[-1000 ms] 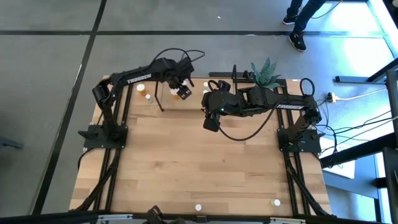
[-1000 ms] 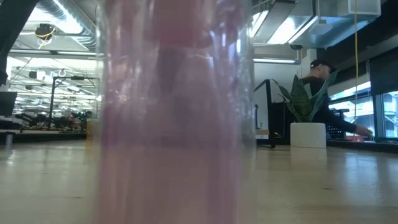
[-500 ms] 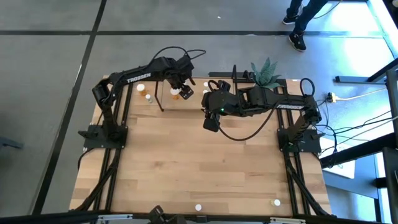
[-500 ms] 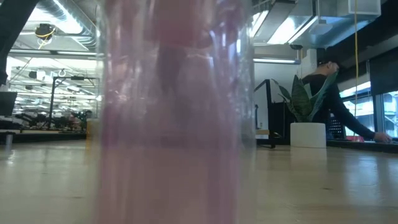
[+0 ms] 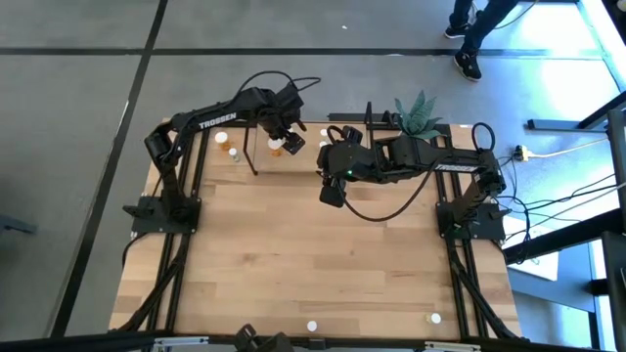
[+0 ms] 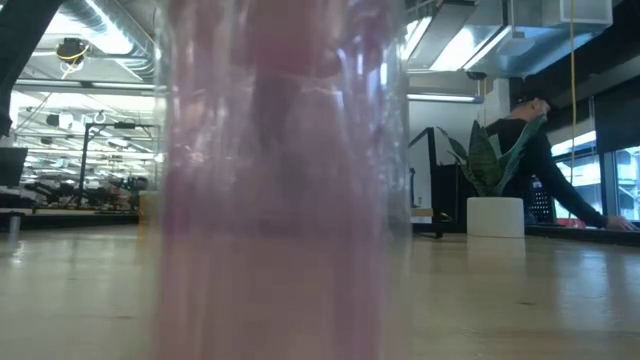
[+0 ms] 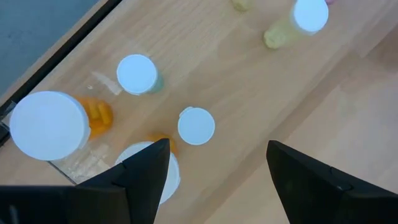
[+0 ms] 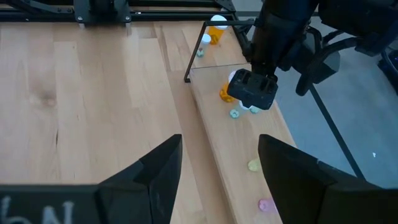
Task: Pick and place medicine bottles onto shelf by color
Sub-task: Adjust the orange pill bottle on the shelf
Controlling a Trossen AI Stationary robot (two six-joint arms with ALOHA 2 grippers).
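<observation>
The shelf's light board (image 8: 219, 134) lies along the table's far edge, with a thin black loop (image 8: 196, 53) at one end. Small white-capped medicine bottles stand on it: orange ones (image 7: 196, 126) (image 7: 48, 124), a greenish one (image 7: 137, 74), a yellowish one (image 7: 309, 15) and a pink one (image 8: 266, 204). My left gripper (image 7: 214, 165) hovers open above the orange bottles, pointing down, and also shows in the high view (image 5: 282, 125). My right gripper (image 8: 217, 171) is open and empty over the table's middle, right of the shelf's centre (image 5: 333, 191).
Two bottles (image 5: 222, 138) (image 5: 233, 154) stand at the far left, and two more (image 5: 312, 326) (image 5: 435, 318) near the near edge. A pink bottle (image 6: 280, 200) fills the low view. A potted plant (image 5: 419, 112) stands at the far right. A person (image 6: 535, 150) bends behind the table.
My left gripper has crept a little to the right above the shelf, its fingers still apart. The person behind the table has leaned over further.
</observation>
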